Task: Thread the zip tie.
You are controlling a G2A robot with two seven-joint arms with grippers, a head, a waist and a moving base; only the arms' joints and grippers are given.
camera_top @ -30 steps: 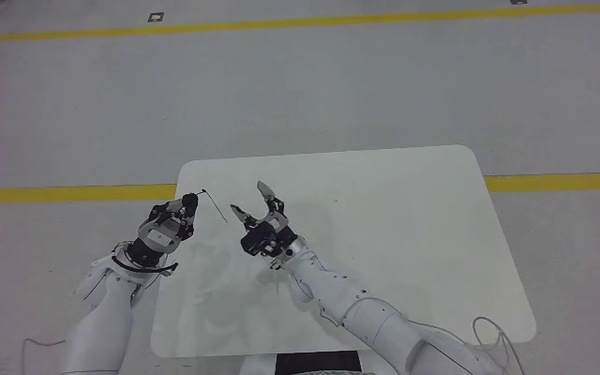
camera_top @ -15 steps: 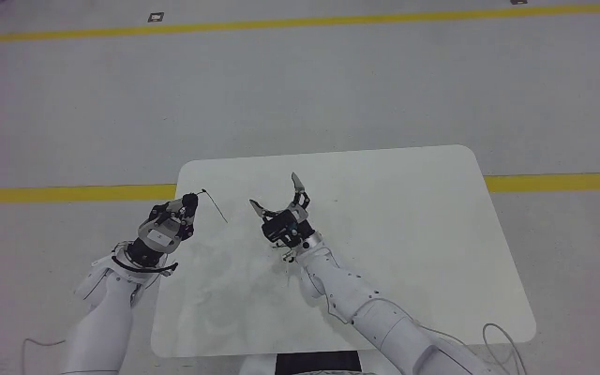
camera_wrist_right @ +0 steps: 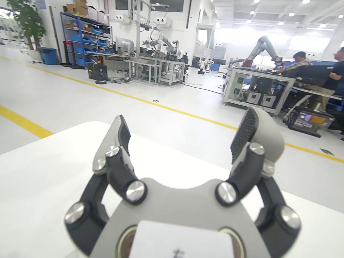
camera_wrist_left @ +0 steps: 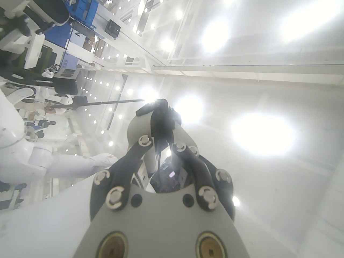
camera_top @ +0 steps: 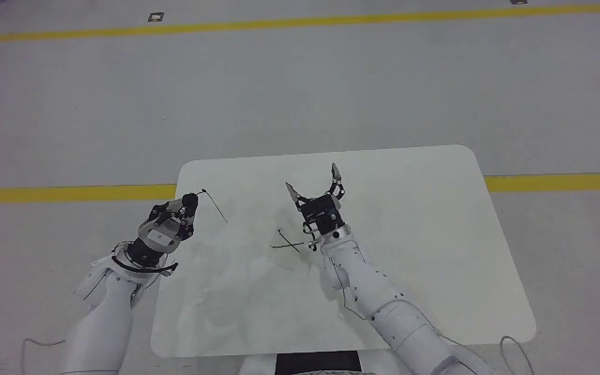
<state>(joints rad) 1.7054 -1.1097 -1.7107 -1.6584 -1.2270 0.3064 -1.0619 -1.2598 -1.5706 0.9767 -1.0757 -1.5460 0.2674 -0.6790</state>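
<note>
One zip tie (camera_top: 215, 206), thin and black, is pinched at one end by the left gripper (camera_top: 190, 200), whose fingers are pressed together on it. Its free length juts over the white table (camera_top: 422, 244) near the far left corner. In the left wrist view the zip tie (camera_wrist_left: 113, 102) sticks out sideways from the closed fingertips. Crossed black strips (camera_top: 290, 243) lie on the table just beside the right arm. The right gripper (camera_top: 313, 181) hangs nearer the far edge, jaws spread wide.

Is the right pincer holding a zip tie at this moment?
No, the right pincer stands wide open in the right wrist view, with nothing held in it.
</note>
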